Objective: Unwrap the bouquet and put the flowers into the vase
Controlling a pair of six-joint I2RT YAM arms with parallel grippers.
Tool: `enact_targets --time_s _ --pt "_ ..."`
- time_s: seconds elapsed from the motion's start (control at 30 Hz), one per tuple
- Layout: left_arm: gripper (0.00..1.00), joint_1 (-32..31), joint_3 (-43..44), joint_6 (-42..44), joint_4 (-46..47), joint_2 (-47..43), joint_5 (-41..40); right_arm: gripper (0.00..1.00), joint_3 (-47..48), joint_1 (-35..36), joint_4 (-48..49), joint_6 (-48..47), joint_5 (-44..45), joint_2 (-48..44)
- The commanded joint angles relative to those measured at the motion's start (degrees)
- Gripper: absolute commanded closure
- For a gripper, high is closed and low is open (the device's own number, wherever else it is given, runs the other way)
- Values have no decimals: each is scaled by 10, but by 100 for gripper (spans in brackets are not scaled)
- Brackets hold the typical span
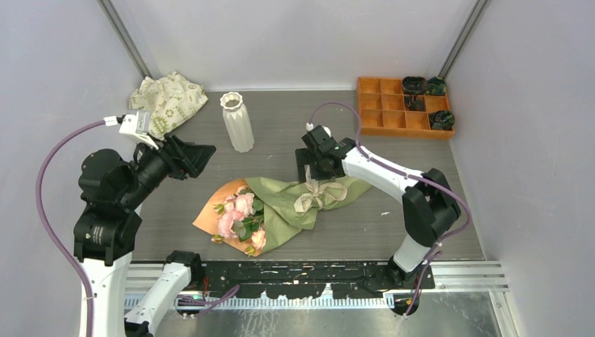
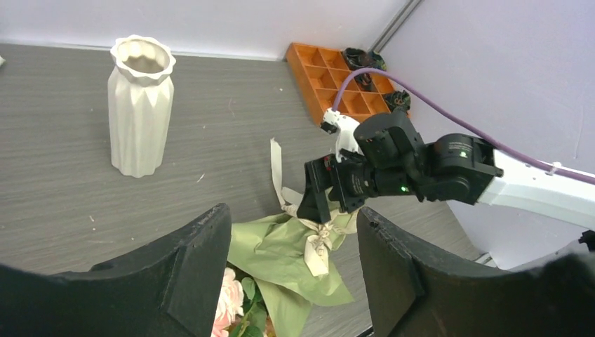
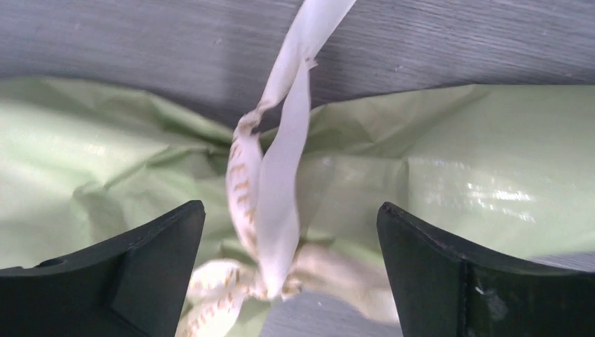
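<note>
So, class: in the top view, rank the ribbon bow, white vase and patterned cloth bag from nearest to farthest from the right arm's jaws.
1. Ribbon bow: right by them, centre.
2. White vase: left, farther back.
3. Patterned cloth bag: far-left back corner.

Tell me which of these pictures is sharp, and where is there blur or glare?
Top external view: even, soft light, sharp throughout, hardly any shadow by the tall white ribbed ceramic vase. Left wrist view: vase crisp, but the left gripper's black fingers up close look soft. Right wrist view: the cream ribbon is slightly blurred, and white glare sits on the glossy olive-green wrapping paper.
</note>
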Motion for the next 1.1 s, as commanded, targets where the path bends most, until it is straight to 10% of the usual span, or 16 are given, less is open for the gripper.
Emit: enact_targets --time_s 0.0,0.47,0.87,1.07 --pt "33 0 16 24 25 -12 -12 1 39 62 -60 -68 82 -93" --pt "32 -1 16 28 24 -21 -32 1 92 275 -242 -169 190 8" --pt "32 -1 -5 38 24 -41 -57 0 149 272 -176 -300 203 90" --pt "32 -4 -11 35 24 -44 -61 0 157 207 -136 -336 53 119"
